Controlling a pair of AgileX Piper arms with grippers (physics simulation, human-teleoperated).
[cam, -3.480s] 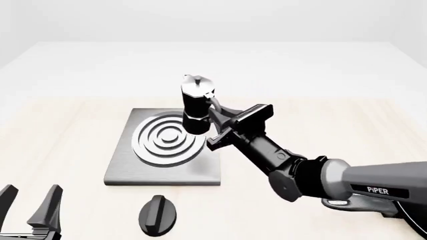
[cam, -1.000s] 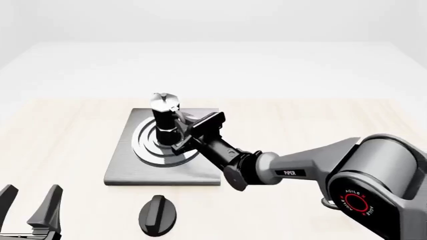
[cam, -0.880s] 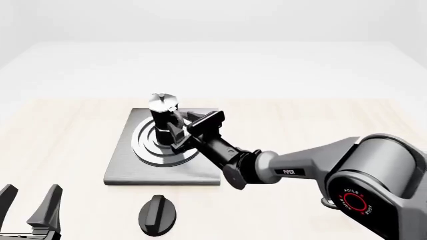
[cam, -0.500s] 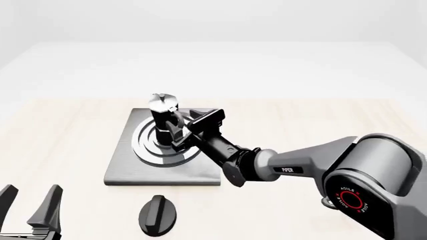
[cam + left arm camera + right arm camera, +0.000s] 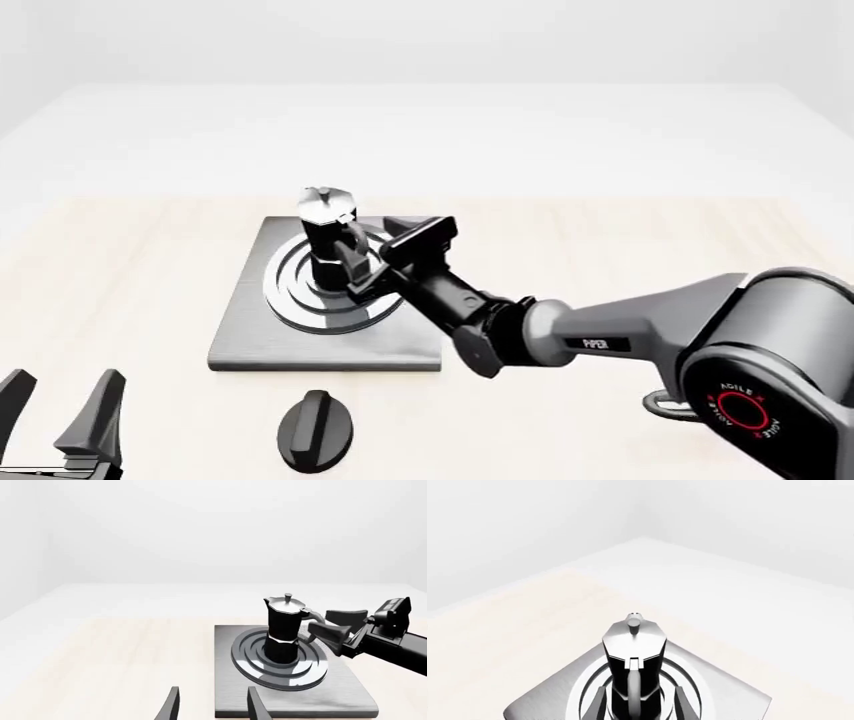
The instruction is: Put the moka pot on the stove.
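The moka pot (image 5: 327, 232) stands upright on the black ring burner of the grey stove (image 5: 254, 335). It also shows in the left wrist view (image 5: 283, 630) and the right wrist view (image 5: 634, 650). My right gripper (image 5: 363, 265) is open, with a finger on each side of the pot's black side handle and a gap showing at both sides (image 5: 639, 707). The left wrist view shows its two fingers (image 5: 330, 615) spread just behind the handle. My left gripper (image 5: 60, 405) is open and empty at the near left, well apart from the stove (image 5: 333, 695).
A separate black oval knob (image 5: 316, 428) lies on the white table just in front of the stove's near edge. My right arm (image 5: 601, 335) reaches across from the right, low over the stove's near right corner.
My right gripper has opened off the pot's handle and drawn back a little to the right. The pot, carried high earlier, now stands still on the burner. The left arm has not moved.
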